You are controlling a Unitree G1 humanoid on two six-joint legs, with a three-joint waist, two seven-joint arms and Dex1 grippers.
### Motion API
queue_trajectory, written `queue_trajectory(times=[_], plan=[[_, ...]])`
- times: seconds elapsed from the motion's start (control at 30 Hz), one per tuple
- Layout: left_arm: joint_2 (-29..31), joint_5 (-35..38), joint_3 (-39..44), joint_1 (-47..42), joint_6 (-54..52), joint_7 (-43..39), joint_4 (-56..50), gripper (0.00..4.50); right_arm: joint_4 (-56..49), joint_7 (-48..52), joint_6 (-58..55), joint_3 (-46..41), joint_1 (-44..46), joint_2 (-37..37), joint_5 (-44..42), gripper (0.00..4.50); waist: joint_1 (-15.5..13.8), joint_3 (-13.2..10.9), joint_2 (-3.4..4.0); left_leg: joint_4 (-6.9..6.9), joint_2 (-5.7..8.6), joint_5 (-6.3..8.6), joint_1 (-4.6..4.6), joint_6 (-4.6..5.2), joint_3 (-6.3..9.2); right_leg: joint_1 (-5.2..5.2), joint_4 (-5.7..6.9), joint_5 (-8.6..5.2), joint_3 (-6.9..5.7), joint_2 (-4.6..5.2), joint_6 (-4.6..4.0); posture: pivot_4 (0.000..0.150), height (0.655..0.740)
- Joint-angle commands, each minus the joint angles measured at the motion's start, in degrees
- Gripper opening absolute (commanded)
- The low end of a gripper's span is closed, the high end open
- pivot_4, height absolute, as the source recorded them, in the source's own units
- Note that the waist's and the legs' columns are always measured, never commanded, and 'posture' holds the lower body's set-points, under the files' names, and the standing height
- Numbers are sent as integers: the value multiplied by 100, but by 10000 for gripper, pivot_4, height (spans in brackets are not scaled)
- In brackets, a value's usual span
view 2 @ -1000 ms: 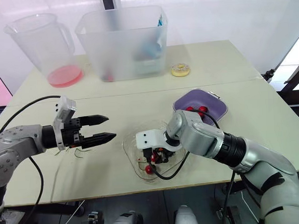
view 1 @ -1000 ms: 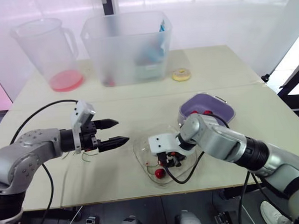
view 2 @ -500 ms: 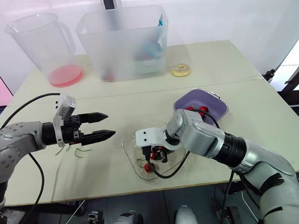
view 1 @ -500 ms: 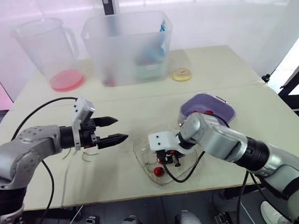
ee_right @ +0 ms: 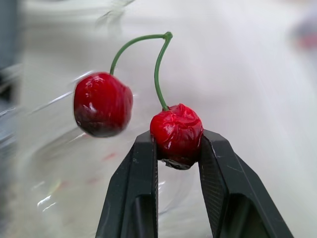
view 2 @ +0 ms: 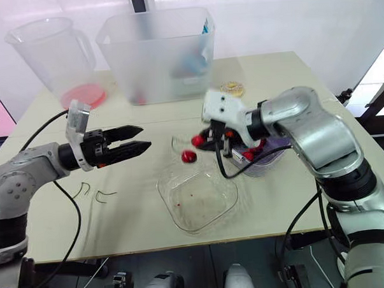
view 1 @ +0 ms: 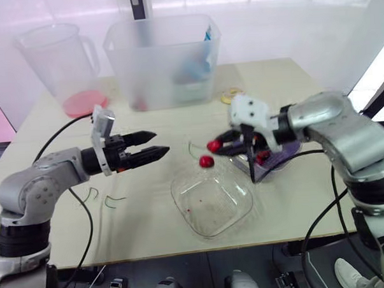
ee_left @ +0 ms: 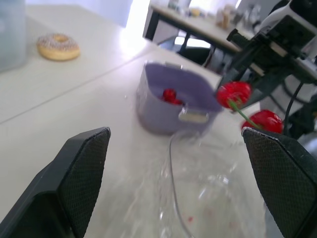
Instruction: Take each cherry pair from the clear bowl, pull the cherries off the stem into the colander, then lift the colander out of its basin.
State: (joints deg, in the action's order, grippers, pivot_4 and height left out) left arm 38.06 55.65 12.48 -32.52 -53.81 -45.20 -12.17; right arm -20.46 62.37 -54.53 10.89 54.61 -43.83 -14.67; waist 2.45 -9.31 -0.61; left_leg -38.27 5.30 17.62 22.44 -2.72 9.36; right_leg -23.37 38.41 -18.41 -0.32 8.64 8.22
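- Head views: the right gripper point(view 1: 226, 147), which a second ago was down inside the clear bowl point(view 1: 181, 194), is now up in the air with a cherry pair point(view 1: 214, 145) in its jaws. The pair hangs above the bowl's far rim, between the bowl and the colander point(view 1: 267, 169).
- The bowl sits near the worktop's point(view 1: 151, 232) near edge. It now looks empty apart from a few red specks, so this is probably the last pair to strip.
- The left gripper point(view 1: 159, 143) has risen and come in toward the middle of the worktop. Its jaws are partly open and point at the pair but are clear of it.
- Two bare stems point(view 1: 115, 199) lie on the worktop toward the left edge. They suggest that other pairs have already been stripped.
- Left wrist view: the left jaws stand wide apart. Between them are the dangling pair and, beyond it, the purple colander with red cherries point(ee_left: 169, 95) already inside. I cannot tell the colander from its basin here.
- Right wrist view: the right jaws are pinched on the held cherry point(ee_right: 177, 135). The green stem point(ee_right: 157, 69) arches over to the free cherry point(ee_right: 103, 104), which hangs loose beside it.
- The likely next step is for the left jaws to take the stem or the free cherry and pull. The fruit should then be carried over the colander and dropped in.
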Motion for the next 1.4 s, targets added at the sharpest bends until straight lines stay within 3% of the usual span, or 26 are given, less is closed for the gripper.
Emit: queue_trajectory(times=[0.03,0.17,0.43,0.8,0.9,1.0,1.4], plan=[[-418,432,354,-571,-107,615,308,45000,303,-1049,627,-401,150,291,454,9625,-12,0,-1,-1,1,0,0,0,-1,0,1,0,0,1,0,1500,7400],[-934,810,440,-971,-265,1129,491,45000,584,-1681,1822,-110,-55,327,1193,9625,-2,1,-1,-2,6,0,1,0,-1,0,3,0,1,7,1,1500,7400],[-1738,1374,732,-1384,-314,2467,962,45000,353,-2254,2680,-75,-338,722,1552,9625,18,1,-2,-4,2,0,1,0,-9,-12,47,0,3,4,1,1500,7400],[-2002,1409,460,-1465,-357,2686,869,45000,211,-2210,2653,91,-394,991,1632,9625,10,1,-2,-6,5,0,1,0,-7,-11,48,0,4,4,1,1500,7400],[-2020,1441,470,-1532,-367,2706,906,36215,171,-2171,2634,108,-396,1014,1618,9301,10,1,-2,-6,5,0,1,0,-7,-12,48,0,4,4,1,1500,7400],[-2001,1479,411,-1525,-410,2640,824,23249,123,-2136,2572,95,-409,1038,1578,9301,10,1,-2,-6,5,0,1,0,-8,-11,48,0,4,4,1,1500,7400],[-2036,1484,413,-1543,-446,2760,847,23249,30,-2051,2469,132,-403,1099,1530,9301,9,1,-2,-6,5,0,1,0,-7,-11,48,0,4,4,1,1500,7400]])
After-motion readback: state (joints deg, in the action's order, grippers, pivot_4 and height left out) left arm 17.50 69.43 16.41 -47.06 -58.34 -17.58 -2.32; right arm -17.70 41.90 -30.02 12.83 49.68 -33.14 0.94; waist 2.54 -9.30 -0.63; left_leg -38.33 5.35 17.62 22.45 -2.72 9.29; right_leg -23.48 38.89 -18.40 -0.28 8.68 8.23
